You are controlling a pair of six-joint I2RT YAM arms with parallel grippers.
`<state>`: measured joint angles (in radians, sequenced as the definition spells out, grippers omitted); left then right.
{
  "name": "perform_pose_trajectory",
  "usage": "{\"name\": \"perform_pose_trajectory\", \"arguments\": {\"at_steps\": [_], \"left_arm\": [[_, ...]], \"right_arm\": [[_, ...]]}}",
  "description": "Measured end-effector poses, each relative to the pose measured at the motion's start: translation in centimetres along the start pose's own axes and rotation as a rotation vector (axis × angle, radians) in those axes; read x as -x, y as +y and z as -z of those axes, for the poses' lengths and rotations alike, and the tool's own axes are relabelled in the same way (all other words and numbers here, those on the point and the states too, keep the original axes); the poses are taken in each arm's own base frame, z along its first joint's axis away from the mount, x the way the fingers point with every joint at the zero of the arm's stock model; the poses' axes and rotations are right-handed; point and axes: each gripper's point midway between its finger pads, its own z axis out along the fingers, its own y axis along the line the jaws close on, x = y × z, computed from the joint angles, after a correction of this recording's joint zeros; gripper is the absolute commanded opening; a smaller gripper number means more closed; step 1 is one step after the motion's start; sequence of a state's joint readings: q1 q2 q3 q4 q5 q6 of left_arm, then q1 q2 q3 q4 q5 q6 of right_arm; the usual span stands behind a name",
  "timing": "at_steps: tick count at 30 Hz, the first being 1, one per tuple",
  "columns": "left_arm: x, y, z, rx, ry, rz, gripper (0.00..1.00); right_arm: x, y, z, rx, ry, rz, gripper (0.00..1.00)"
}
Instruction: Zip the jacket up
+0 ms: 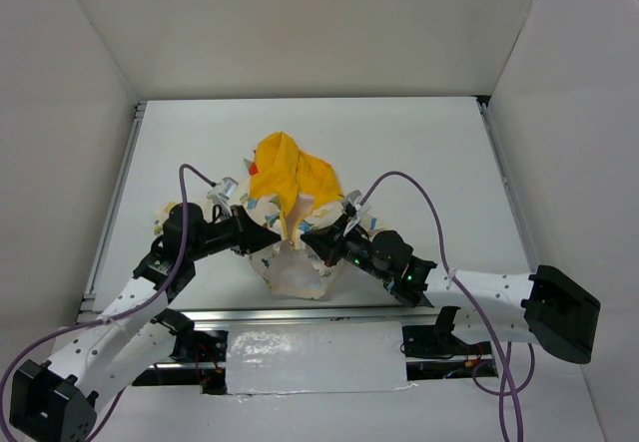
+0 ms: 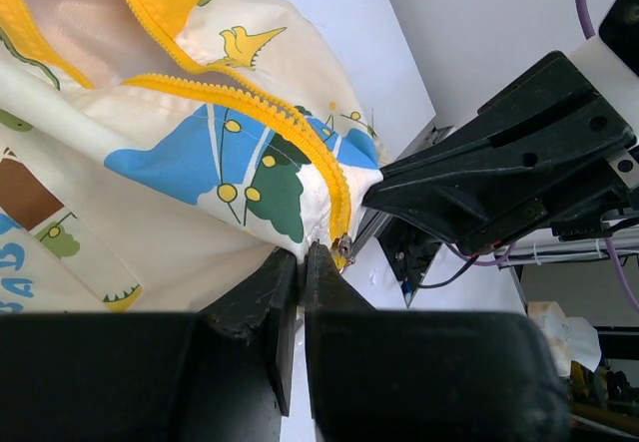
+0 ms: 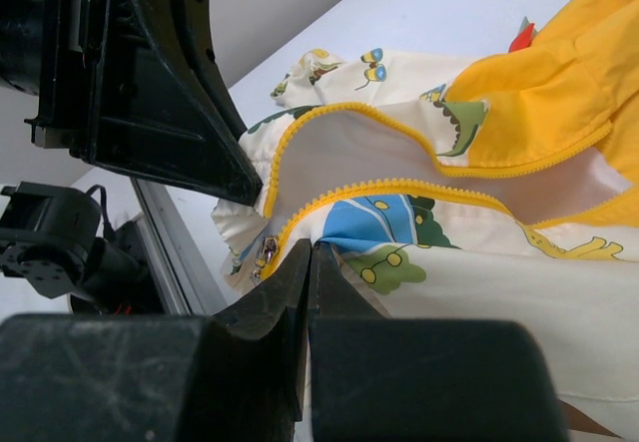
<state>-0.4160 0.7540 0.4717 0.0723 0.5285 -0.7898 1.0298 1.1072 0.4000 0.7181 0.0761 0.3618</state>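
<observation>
Jacket (image 1: 290, 173) unzipped; left fingers (image 2: 268, 297), right fingers (image 3: 283, 284) each clenched on zipper trim (image 2: 262, 109) (lettering cut off)

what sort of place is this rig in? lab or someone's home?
Probably a robot lab cell, not a home: white table enclosed by plain white panels, left arm and right arm mounted by a metal rail at its near edge, both at a child's jacket.

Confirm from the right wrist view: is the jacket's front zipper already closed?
No, the jacket's yellow zipper rows gape apart, pale lining showing between them.
</observation>
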Motion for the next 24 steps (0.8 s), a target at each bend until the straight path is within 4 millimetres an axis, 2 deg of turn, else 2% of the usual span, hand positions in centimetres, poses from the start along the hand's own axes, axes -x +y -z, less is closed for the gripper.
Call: {"name": "perform_pose_trajectory", "arguments": {"at_steps": [24], "left_arm": [[-0.39,0.66,-0.55,0.013,0.025,0.020,0.00]], "right_arm": [[-0.42,-0.61,-0.21,-0.027,0.007,0.007,0.00]]}}
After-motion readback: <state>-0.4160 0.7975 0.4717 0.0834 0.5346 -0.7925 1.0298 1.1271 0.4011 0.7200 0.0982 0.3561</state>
